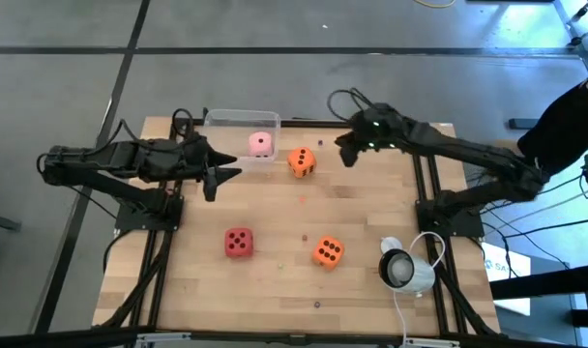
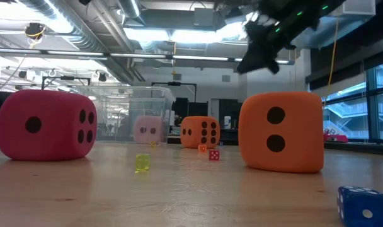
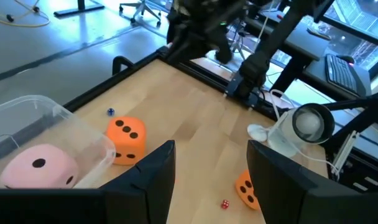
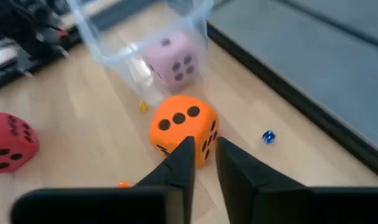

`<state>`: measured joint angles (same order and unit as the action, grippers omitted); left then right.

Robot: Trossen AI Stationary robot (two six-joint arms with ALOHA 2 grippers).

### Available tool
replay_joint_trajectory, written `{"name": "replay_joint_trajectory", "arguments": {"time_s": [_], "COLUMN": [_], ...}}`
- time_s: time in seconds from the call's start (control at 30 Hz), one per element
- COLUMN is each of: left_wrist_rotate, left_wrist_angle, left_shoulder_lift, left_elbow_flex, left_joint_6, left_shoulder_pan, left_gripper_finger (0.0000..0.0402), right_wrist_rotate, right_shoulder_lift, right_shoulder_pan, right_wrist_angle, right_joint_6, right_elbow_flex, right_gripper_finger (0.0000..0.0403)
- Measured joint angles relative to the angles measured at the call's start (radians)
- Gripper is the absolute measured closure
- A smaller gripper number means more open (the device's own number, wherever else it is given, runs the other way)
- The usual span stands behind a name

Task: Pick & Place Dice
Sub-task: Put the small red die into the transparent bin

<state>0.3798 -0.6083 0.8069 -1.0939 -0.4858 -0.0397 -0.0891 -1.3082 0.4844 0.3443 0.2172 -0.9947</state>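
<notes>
A pale pink die lies inside a clear plastic box at the table's far edge. One orange die sits just right of the box. The red die and the second orange die rest nearer the front. My left gripper hovers open beside the box's near left corner and holds nothing; in its wrist view the pink die and the orange die lie ahead. My right gripper hangs right of the far orange die, with only a narrow gap between its fingers.
A white lamp with its cable lies at the near right corner. Tiny dice are scattered about: blue, red and yellow. Black frame rails run along the table's sides. Bare wood shows in the middle.
</notes>
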Motion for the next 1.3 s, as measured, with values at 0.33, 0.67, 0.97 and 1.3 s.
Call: {"name": "replay_joint_trajectory", "arguments": {"time_s": [0.33,0.67,0.97,1.3], "left_wrist_rotate": [-0.005,-0.014,-0.014,-0.015], "left_wrist_angle": [0.008,0.018,0.051,0.069], "left_shoulder_lift": [0.031,0.044,0.044,0.044], "left_elbow_flex": [0.000,0.000,0.000,0.000], "left_joint_6": [-0.028,-0.054,-0.037,-0.024], "left_shoulder_pan": [0.000,0.000,0.000,0.000], "left_gripper_finger": [0.0212,0.0212,0.0212,0.0212], "right_wrist_rotate": [0.092,0.082,0.033,-0.035], "right_shoulder_lift": [-0.359,-0.641,-0.756,-0.758], "right_shoulder_pan": [0.041,0.043,0.054,0.045], "right_wrist_angle": [0.050,0.430,0.668,0.694], "right_joint_6": [0.301,0.264,0.246,-0.129], "right_elbow_flex": [-0.277,-0.646,-0.745,-0.745], "right_gripper_finger": [0.0247,0.0296,0.0233,0.0136]}}
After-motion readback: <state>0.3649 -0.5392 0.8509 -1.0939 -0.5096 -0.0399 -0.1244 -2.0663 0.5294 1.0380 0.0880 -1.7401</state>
